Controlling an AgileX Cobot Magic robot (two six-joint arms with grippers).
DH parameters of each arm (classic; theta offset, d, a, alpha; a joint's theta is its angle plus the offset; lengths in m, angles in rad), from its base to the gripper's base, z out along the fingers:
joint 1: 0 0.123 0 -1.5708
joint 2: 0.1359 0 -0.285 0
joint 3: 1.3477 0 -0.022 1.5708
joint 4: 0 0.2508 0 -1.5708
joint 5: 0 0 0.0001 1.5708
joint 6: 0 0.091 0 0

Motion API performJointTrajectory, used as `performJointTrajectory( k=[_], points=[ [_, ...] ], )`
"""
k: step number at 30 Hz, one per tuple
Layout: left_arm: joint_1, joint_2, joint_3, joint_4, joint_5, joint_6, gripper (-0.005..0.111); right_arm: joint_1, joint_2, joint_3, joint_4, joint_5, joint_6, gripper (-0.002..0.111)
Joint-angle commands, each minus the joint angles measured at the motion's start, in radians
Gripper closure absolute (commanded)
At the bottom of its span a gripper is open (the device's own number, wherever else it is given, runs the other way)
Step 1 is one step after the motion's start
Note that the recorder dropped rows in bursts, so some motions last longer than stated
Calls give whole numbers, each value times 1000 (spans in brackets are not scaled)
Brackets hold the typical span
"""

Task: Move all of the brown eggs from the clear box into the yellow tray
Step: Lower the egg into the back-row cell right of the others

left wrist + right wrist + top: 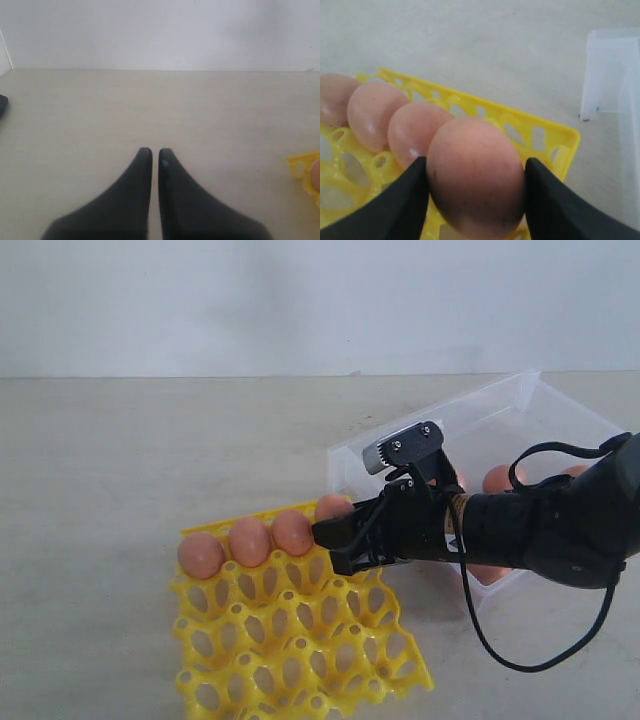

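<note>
Tray point(300, 650): yellow, nearest the camera, flat on the table point(100, 460); its near rows of cups are empty.
Far row: three eggs point(250, 540) seated on end, side by side, running from 9 o'clock toward 3 o'clock.
Held egg point(333, 507): at the 3 o'clock end of that row, just beside the third egg. Contact with it cannot be told. It sits over the fourth cup; seated or just clear, cannot tell.
Axis: long axis close to upright, matching the seated three; the jaws bear across the short axis.
Right gripper point(475, 162): clamped on the held egg, both fingers point(395, 200) against the shell; its arm reaches in from 3 o'clock.
Box point(470, 400): clear, at 2 o'clock from the tray, near its far corner.
Box eggs point(497, 478): at least three visible, partly hidden by the arm; full count not possible.
Left gripper point(155, 152): tips almost together, narrow, empty, over bare table; absent from the exterior view, so its depth cannot be placed.
Step, as judged: setting down the fourth egg; most of the task remains.
Deciding relation: cup directly beneath the held egg, neighbour at 9 o'clock; release should part the jaws without nudging that neighbour, then withdraw toward 3 o'clock.
Nearer arm: right; the box eggs lie at 3 o'clock behind its gripper.
</note>
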State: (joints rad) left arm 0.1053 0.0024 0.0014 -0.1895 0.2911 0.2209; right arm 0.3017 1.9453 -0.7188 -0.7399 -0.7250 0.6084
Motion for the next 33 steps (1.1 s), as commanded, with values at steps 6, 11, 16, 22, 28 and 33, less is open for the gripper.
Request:
performJointTrajectory(
  k=[6, 11, 16, 22, 28, 33],
  points=[
    [3, -2, -1, -5, -7, 7, 103, -3, 2, -2, -13, 0, -9, 70],
    [3, -2, -1, -5, -7, 7, 103, -3, 2, -2, -13, 0, -9, 70],
    [3, -2, -1, -5, -7, 7, 103, -3, 2, -2, -13, 0, -15, 62],
    [3, -2, -1, -5, -7, 7, 103, -3, 2, -2, -13, 0, -23, 54],
    [3, -2, -1, -5, -7, 7, 103, -3, 2, -2, -13, 0, -23, 54],
    [3, -2, -1, -5, -7, 7, 103, -3, 0, -2, -13, -15, -23, 54]
  ],
)
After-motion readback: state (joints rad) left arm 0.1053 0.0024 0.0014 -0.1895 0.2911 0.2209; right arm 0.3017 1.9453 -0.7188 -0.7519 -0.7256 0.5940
